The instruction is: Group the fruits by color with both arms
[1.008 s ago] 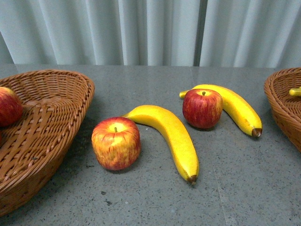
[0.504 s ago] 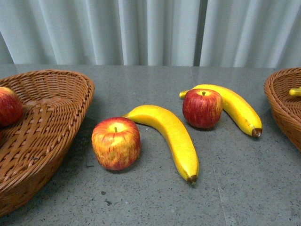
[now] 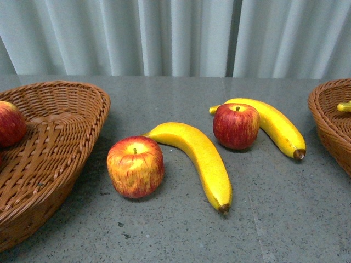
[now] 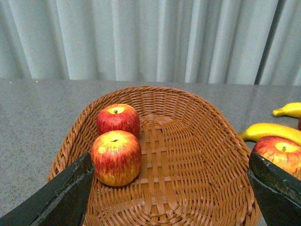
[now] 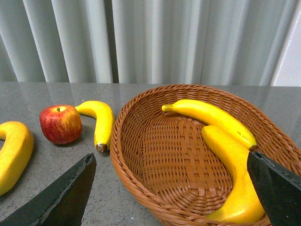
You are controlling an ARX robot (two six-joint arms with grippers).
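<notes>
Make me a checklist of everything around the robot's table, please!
Surface: grey speckled table.
Job's things: loose on the table are the left apple, right apple, front banana and back banana. The left basket holds a first basket apple and a second basket apple. The right basket holds a first basket banana and a second basket banana.
Clutter: nothing seen.
Grippers: left gripper open and empty; right gripper open and empty.
Cables: nothing seen.
Surroundings: pale curtain behind.
</notes>
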